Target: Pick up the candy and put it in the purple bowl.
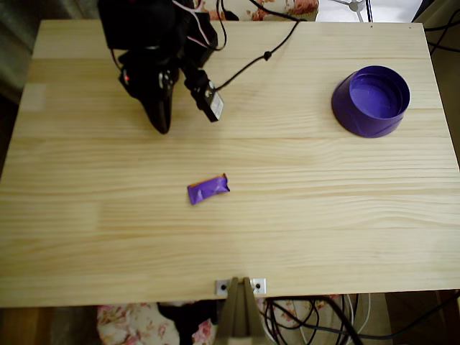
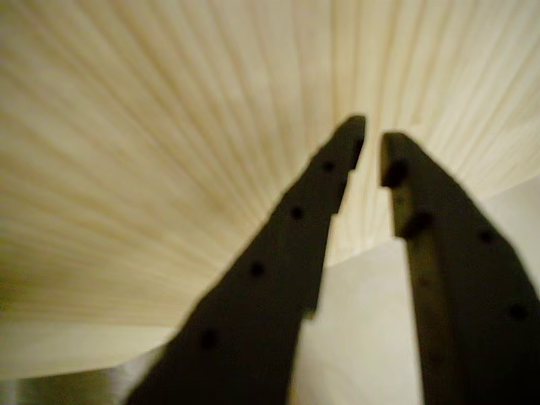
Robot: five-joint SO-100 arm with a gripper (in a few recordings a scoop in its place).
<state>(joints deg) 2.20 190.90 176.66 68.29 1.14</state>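
The candy (image 1: 208, 189), a small shiny purple wrapped sweet with an orange-red edge, lies flat on the wooden table (image 1: 323, 215) a little left of centre. The purple bowl (image 1: 371, 100) stands upright at the far right, its inside bare. In the overhead view my black gripper (image 1: 162, 122) hangs left of centre, pointing toward the table's front, well behind and left of the candy. In the wrist view the gripper (image 2: 374, 143) has its two dark fingers almost together, a thin slit between them, and nothing held. Blurred table planks lie under them.
A black cable (image 1: 251, 65) runs across the table from the arm toward the back edge. A small connector block (image 1: 213, 104) hangs beside the arm. A metal clamp (image 1: 241, 286) sits at the front edge. Bare wood separates the candy from the bowl.
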